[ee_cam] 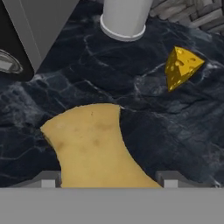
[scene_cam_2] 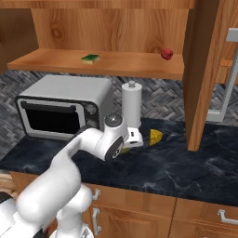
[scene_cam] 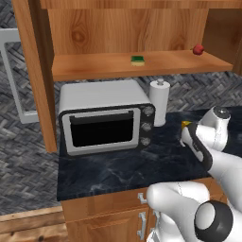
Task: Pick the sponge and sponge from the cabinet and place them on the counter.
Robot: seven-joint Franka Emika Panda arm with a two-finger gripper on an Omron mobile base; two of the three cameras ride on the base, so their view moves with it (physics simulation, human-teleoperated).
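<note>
**A:** Where do things lie for you, left to right?

**B:** The microwave (scene_cam_2: 60, 107) stands at the counter's (scene_cam_2: 186, 172) left end. Your gripper (ee_cam: 107, 181) hangs low just right of it, fingers spread either side of the olive sponge (ee_cam: 94, 146), which runs lengthwise away from the hand.

**A:** Resting on the slab?

**B:** I can't tell. The green-topped sponge (scene_cam_2: 91, 58) lies on the cabinet's (scene_cam_2: 111, 28) shelf, above and left of your hand.

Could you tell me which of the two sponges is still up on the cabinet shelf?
The green-topped sponge sits on the cabinet shelf; the plain olive-yellow sponge is down at the counter, between the gripper fingers.
</note>
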